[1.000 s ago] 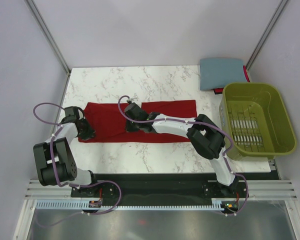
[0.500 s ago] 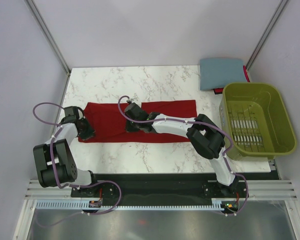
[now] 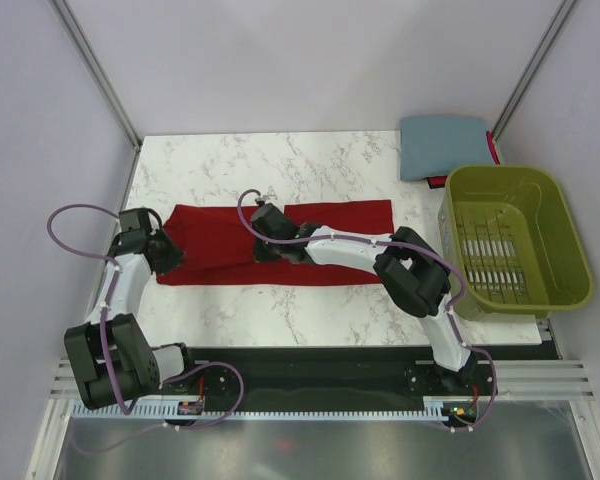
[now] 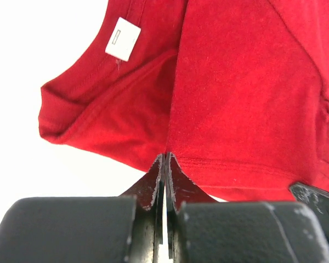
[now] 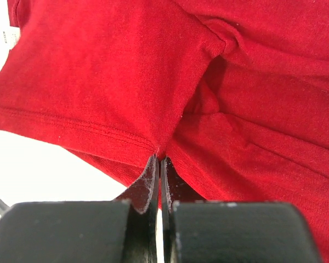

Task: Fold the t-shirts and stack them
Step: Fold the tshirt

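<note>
A dark red t-shirt (image 3: 330,225) lies as a long band across the marble table (image 3: 280,160). At the band's left end my left gripper (image 3: 167,256) is shut on the near hem. In the left wrist view its tips (image 4: 167,157) pinch the red cloth (image 4: 236,82) just below the collar, near the white label (image 4: 122,38). My right gripper (image 3: 263,248) is shut on the near edge around mid-band; its wrist view shows the jaws (image 5: 159,159) pinching a fold of red cloth (image 5: 98,71). A folded slate blue-grey t-shirt (image 3: 442,145) rests at the back right corner.
An olive-green slatted basket (image 3: 560,235) stands at the right edge of the table, beside the right arm's elbow (image 3: 410,275). Grey walls close in the left, back and right sides. The black base rail (image 3: 310,365) runs along the near edge.
My left gripper has shut on the shirt's left hem and drawn slightly left and back, its elbow dropping toward the near edge. The right gripper stays shut in place.
</note>
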You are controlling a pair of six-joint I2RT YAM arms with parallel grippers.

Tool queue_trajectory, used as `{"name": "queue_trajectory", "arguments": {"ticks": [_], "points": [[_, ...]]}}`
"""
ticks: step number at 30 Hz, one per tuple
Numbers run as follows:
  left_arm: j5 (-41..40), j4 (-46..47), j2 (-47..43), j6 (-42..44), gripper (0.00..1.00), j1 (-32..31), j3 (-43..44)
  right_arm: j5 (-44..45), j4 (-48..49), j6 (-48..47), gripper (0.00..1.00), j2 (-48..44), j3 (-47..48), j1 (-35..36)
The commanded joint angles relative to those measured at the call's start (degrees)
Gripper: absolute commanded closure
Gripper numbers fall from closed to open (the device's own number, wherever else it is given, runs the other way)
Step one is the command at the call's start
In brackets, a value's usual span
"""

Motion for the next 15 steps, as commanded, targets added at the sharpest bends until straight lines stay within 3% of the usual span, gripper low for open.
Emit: {"name": "queue_trajectory", "arguments": {"ticks": [1,15], "points": [[-0.84,-3.01,-4.68,-5.8,0.98,-0.15,0.39,0.36,1.06,-0.56,1.0,-2.46,0.09,-0.32],[1.45,-5.65,-13.74,-14.68,0.98,-4.37,-4.88,-0.16,1.14,-0.73,1.0,-3.87,-1.58,-1.72]]}}
